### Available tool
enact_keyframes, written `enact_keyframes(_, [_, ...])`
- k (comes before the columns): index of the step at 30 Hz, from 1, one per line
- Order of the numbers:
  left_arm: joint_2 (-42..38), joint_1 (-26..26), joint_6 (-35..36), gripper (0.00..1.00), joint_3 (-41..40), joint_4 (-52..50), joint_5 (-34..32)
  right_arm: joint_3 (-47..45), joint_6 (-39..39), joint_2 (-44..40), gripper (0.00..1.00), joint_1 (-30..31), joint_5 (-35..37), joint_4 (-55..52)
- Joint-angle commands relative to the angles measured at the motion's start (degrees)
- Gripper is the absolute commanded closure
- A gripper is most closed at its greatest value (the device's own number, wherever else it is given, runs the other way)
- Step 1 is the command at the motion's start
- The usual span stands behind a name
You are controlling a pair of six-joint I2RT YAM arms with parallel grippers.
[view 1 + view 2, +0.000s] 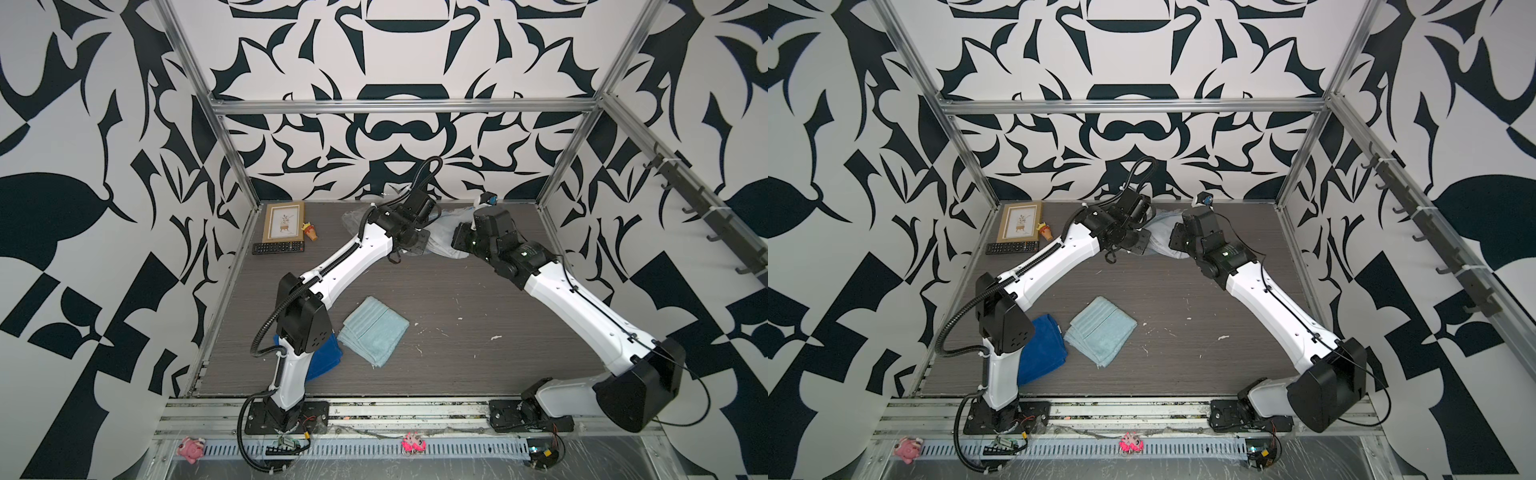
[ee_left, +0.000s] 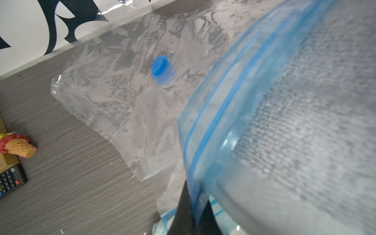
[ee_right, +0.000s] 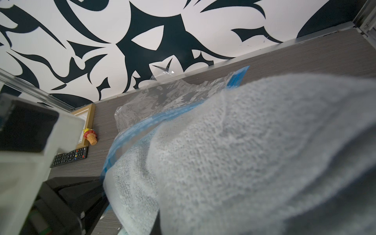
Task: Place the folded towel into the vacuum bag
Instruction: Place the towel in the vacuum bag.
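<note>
Left gripper (image 2: 190,215): clenched on the vacuum bag (image 2: 122,91) mouth edge.
Right gripper (image 1: 455,245): apparently clenched on the towel (image 3: 244,152).
Location: vacuum bag upper centre, both top views; towel appears partly past the zip strip (image 2: 213,114).
Advice: hold mouth lifted; push deeper before release.

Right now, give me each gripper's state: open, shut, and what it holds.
Left gripper: shut on the vacuum bag, at its blue zip edge.
Right gripper: shut on the towel.

Folded towel (image 1: 374,330) is held in the vacuum bag's mouth.
</note>
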Motion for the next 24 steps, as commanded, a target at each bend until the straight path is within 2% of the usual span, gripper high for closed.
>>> enact_keyframes(1, [0.5, -0.1, 0.0, 1.00, 2.0, -0.4, -2.1, 0.7, -3.0, -3.3, 1.00, 0.1, 3.5, 0.4])
enact_keyframes(12, [0.2, -3.1, 0.8, 1.00, 3.6, 0.2, -2.3, 2.3, 0.0, 1.0, 1.00, 1.4, 1.6, 4.3])
enact_keyframes(18, [0.1, -3.7, 0.6, 1.00, 3.7, 0.1, -1.8, 1.2, 4.3, 2.2, 1.00, 1.5, -0.8, 8.4])
enact_keyframes(24, [0.0, -3.8, 0.4, 1.00, 3.0, 0.8, -0.2, -0.7, 8.0, 3.5, 1.00, 1.5, -8.9, 13.0])
